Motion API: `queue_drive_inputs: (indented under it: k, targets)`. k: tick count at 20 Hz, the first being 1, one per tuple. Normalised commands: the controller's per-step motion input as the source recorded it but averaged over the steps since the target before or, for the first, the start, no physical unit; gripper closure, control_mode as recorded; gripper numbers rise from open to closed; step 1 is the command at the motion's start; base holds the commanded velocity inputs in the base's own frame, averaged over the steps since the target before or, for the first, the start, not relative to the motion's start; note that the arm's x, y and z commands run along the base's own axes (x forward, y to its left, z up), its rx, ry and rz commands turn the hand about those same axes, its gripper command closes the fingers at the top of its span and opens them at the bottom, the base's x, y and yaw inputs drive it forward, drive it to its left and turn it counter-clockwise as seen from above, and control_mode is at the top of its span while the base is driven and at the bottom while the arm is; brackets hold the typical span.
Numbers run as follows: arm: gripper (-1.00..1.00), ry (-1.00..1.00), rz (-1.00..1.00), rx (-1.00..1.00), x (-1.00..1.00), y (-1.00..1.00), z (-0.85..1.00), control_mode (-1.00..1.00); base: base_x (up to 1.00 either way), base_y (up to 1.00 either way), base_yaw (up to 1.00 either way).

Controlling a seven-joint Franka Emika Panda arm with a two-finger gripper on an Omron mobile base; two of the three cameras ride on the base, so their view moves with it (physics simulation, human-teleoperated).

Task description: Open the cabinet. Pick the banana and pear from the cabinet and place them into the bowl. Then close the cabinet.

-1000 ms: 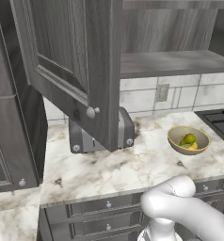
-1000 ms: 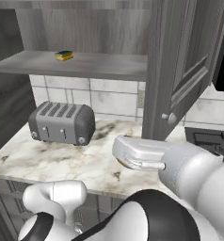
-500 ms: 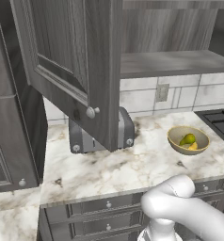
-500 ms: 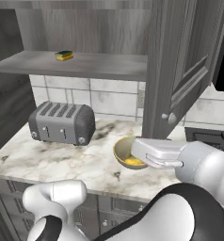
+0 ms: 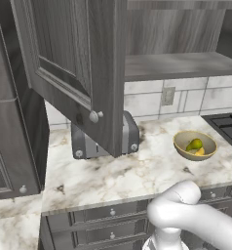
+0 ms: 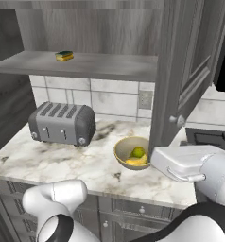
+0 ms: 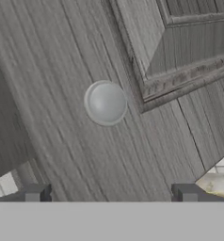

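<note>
Hand: the gripper (image 7: 111, 193) is standing wide open with nothing in it, its tips framing the knob (image 7: 106, 102) of the right door (image 6: 187, 71).
Door: stiff and hinged, it is likely swinging lightly; the small smooth knob looks slippery, so the fingers should close squarely around it.
Cabinet: both doors are hanging open, the left door (image 5: 74, 63) out over the toaster (image 5: 125, 134).
Bowl: the bowl (image 6: 131, 152) is sitting about midway between the counter's front edge and the wall, holding the pear (image 6: 138, 151) and a yellow piece, probably the banana.
Shelf: a small yellow-green sponge (image 6: 64, 56) is lying there.
Hidden: the toaster is being half covered by the left door.
</note>
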Motion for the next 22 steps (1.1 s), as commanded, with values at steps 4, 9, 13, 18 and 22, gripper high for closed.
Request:
queue_drive_inputs:
  k: [4,9,13,18,22]
  targets:
    - [-1.0,-0.05,0.0,0.0,0.64,-0.15,-0.09,-1.0,0.0,0.0,0.0]
    - [-1.0,0.0,-0.04,0.0,0.99,0.29,-0.33,-1.0,0.0,0.0,0.0]
    - [-1.0,0.0,-0.14,0.0,1.0,0.76,-0.43,-1.0,0.0,0.0,0.0]
    - [-1.0,0.0,-0.17,0.0,1.0,0.83,-0.36,-1.0,0.0,0.0,0.0]
    - [-1.0,0.0,-0.25,0.0,1.0,0.76,-0.17,-1.0,0.0,0.0,0.0]
